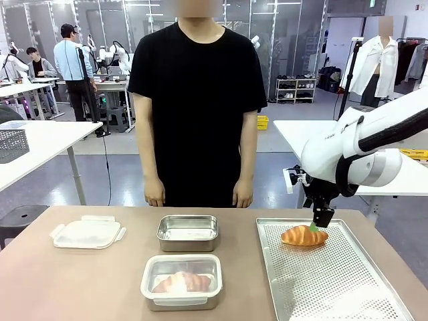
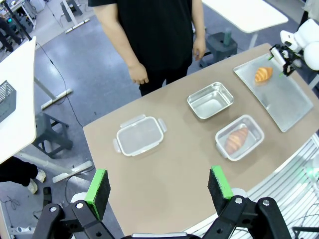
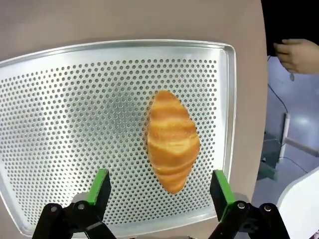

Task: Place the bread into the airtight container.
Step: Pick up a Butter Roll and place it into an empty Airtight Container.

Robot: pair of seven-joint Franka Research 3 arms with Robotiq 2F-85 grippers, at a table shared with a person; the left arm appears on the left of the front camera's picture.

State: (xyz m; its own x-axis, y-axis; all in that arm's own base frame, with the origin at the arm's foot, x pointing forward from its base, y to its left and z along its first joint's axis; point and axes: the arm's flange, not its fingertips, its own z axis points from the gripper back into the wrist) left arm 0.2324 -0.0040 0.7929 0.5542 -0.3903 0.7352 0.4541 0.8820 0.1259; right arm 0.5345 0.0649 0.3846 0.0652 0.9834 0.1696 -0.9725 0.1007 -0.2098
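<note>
The bread (image 1: 304, 235), a golden croissant, lies on the perforated metal tray (image 1: 334, 281) at the robot's right end of the table (image 1: 80, 281), near the tray's far edge. The right gripper (image 1: 319, 224) hangs just over it, pointing down, with its green pads spread wide and nothing between them. In the right wrist view the bread (image 3: 172, 139) sits in line with the gap of the gripper (image 3: 160, 181), the tray (image 3: 75, 99) showing on both sides. From the front I cannot tell whether a pad touches the crust. In the middle of the table stands an open steel container (image 1: 187, 246) with nothing in it. Just nearer the robot is a second container (image 1: 181, 258) with a white rim and what looks like a clear cover, and another croissant (image 1: 180, 282) inside. A loose lid (image 1: 87, 234) lies flat to the robot's left, well apart from both. The left gripper (image 2: 158, 181) is held high above the near edge of the table, its fingers wide apart and holding nothing. A person in a black shirt (image 1: 197, 100) stands at the far side, arms hanging down.
</note>
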